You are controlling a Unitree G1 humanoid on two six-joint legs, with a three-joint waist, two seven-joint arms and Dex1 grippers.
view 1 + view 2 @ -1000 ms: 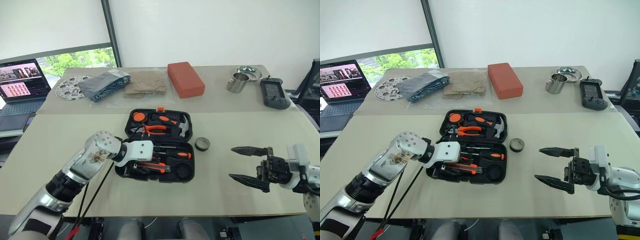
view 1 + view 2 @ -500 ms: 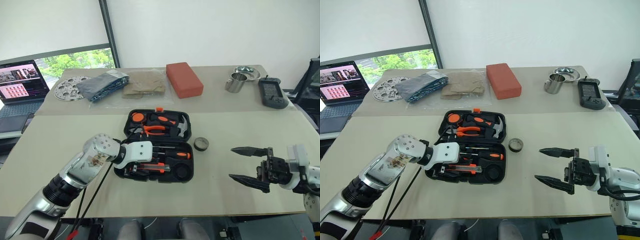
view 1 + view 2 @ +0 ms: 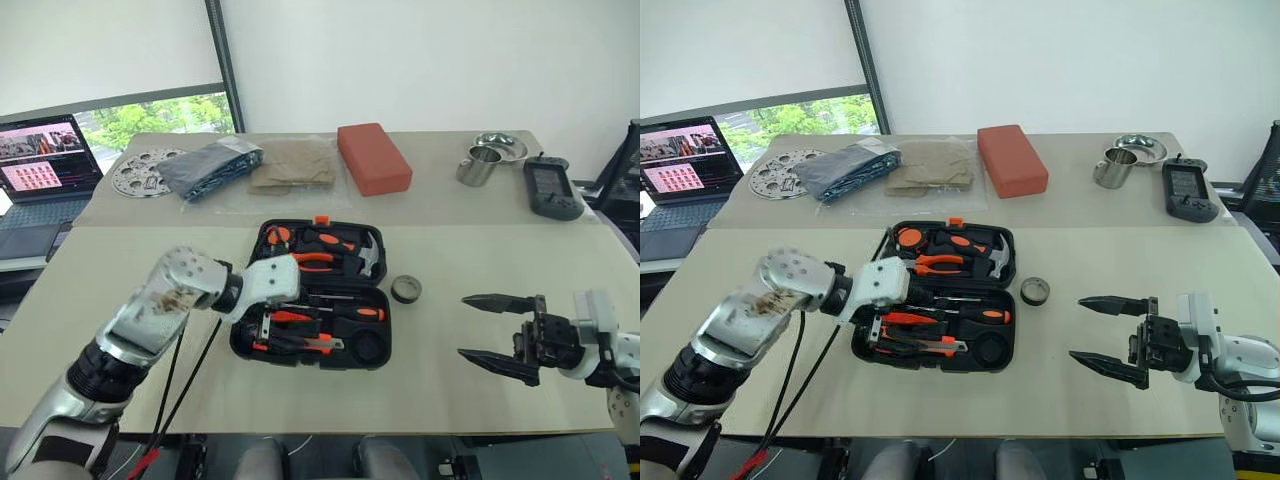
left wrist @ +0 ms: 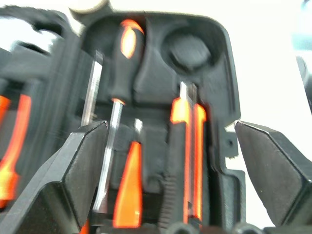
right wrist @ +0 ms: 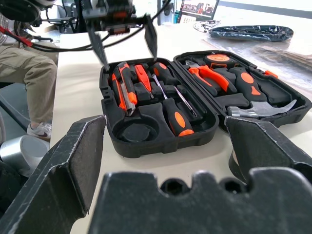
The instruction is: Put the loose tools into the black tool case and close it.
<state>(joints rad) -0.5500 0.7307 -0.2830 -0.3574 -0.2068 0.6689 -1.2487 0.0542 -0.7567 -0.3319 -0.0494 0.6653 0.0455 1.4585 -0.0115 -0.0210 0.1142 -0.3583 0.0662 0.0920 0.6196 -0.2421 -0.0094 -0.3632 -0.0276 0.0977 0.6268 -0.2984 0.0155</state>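
Left eye view: black tool case (image 3: 315,293) lies open mid-desk (image 3: 480,255), tape roll (image 3: 405,289) just beside its right edge. Left claw (image 5: 124,41) hovers apart and empty above it; right claw (image 3: 497,329) spread wide, well apart.

A: what's the room like?
B: plain white wall (image 3: 420,60) at 12, window (image 3: 160,115) w/ green trees at 10, dark frame post (image 3: 222,60) next to it. Two beige tables (image 3: 480,260) pushed together, seam running 9 to 3.
A: light?
B: daylight, pretty even. Laptop (image 3: 40,160) at 9, screen on.
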